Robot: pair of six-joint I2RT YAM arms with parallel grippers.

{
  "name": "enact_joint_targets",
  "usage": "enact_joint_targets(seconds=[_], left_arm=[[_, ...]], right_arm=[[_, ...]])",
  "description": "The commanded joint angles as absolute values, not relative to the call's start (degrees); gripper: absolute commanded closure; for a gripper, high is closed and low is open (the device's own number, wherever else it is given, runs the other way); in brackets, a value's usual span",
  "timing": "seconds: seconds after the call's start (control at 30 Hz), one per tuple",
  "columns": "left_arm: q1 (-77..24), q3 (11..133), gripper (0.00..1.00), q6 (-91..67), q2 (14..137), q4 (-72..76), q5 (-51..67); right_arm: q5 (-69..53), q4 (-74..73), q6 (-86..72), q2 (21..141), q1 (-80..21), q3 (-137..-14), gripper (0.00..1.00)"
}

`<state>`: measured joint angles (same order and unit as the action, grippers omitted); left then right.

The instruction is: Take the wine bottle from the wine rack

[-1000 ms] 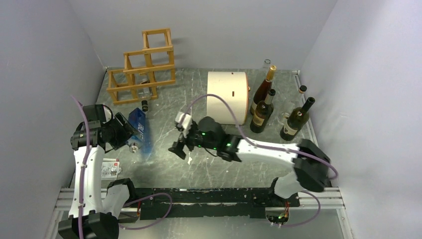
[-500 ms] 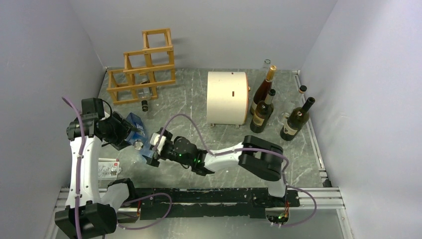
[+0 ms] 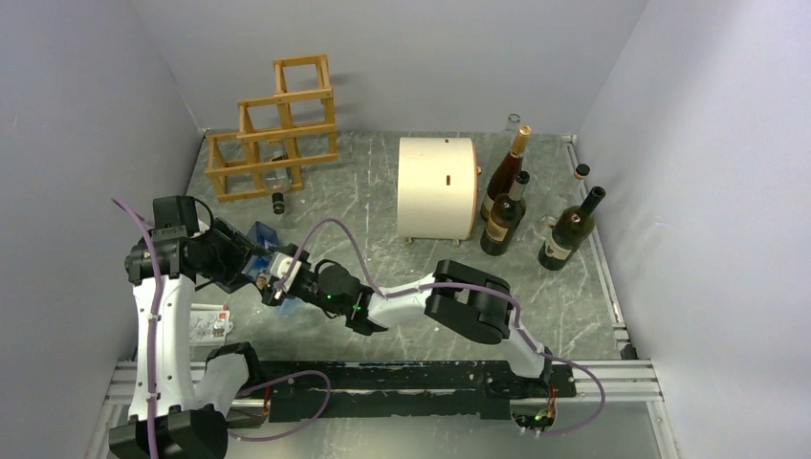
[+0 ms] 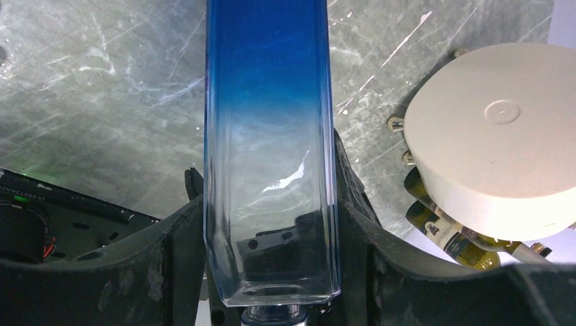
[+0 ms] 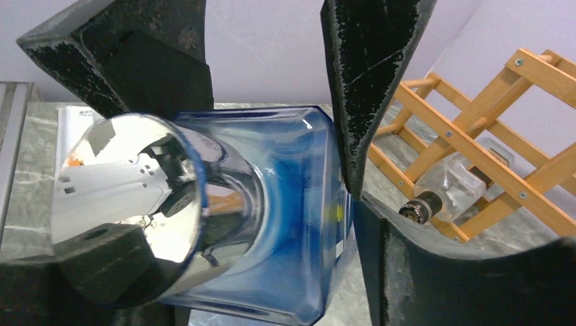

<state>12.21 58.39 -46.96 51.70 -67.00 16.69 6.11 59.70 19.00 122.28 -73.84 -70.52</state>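
Note:
The honey-brown wine rack stands at the back left. A clear bottle with a black cap lies in its lowest cell; both also show in the right wrist view, rack and bottle. My left gripper is shut on a square blue bottle, held off the table in front of the rack; its clear lower body sits between the fingers. My right gripper is open, its jaws straddling the blue bottle's silver-capped end.
A cream cylindrical drum lies mid-table. Three dark upright wine bottles stand to its right near the right wall. A white card lies by the left arm's base. The side walls stand close on both sides.
My right arm has swung left across the table, and its open jaws now sit around the blue bottle's cap end. My left gripper has kept hold of the bottle and shifted slightly.

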Motion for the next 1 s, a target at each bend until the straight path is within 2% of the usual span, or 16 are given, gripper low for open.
enact_joint_targets(seconds=[0.0, 0.1, 0.17, 0.2, 0.23, 0.37, 0.53, 0.73, 0.97], left_arm=[[11.92, 60.10, 0.83, -46.42, 50.60, -64.34, 21.60], [11.92, 61.88, 0.39, -45.32, 51.03, -65.15, 19.78], [11.87, 64.05, 0.14, -44.63, 51.51, -66.14, 17.59], [11.87, 65.33, 0.05, -43.87, 51.86, -66.25, 16.81], [11.87, 66.39, 0.01, -43.30, 52.04, -66.50, 16.04], [11.93, 70.95, 0.01, -41.34, 52.29, -66.69, 8.54], [11.89, 71.86, 0.01, -39.62, 49.30, -62.24, -0.09], [11.87, 64.38, 0.01, -35.26, 46.08, -50.75, 1.64], [11.89, 63.27, 0.01, -28.38, 49.96, -39.27, 13.09]], right_arm=[[5.97, 64.91, 17.04, 123.68, -73.82, -71.73, 0.41], [6.69, 64.99, 17.02, 122.95, -73.83, -70.54, 0.57], [8.02, 65.33, 16.61, 121.99, -73.78, -69.33, 0.68], [8.77, 66.01, 16.42, 121.46, -73.75, -68.16, 0.72], [9.52, 66.69, 16.28, 120.89, -73.74, -67.39, 0.77], [12.71, 64.77, 14.78, 116.55, -73.66, -65.01, 0.90], [14.64, 58.92, 11.39, 105.53, -72.94, -58.20, 1.00], [20.41, 40.91, 3.71, 89.50, -71.74, -51.28, 1.00], [26.32, 10.72, -5.15, 71.43, -68.17, -48.12, 1.00]])
